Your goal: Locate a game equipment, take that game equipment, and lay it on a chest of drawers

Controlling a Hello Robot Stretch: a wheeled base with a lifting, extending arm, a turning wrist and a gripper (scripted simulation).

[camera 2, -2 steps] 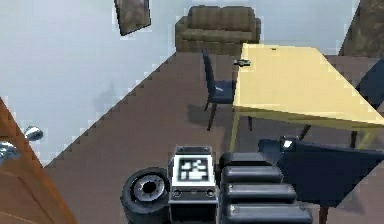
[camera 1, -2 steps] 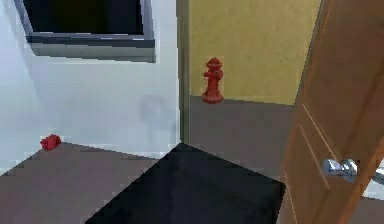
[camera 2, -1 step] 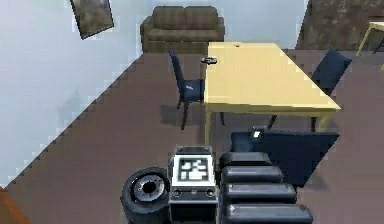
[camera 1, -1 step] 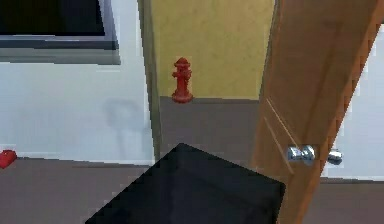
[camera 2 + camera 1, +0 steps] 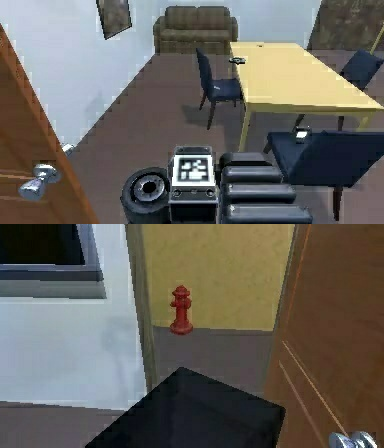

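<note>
Whether the dark, rounded end effector (image 5: 146, 193) grips anything cannot be told. Beyond it stands a smooth, yellow, rectangular desk (image 5: 290, 75).

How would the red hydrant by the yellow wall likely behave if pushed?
The hydrant looks solid and moulded, so it is probably stiff. It stands upright, taller than wide, so it may tip. Its rounded body suggests it could roll once down.

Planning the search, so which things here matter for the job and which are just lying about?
Job: maybe the small dark thing on the yellow table, too small to tell.
Lying about: red hydrant, sofa, blue chair, wall picture, wooden door.
</note>
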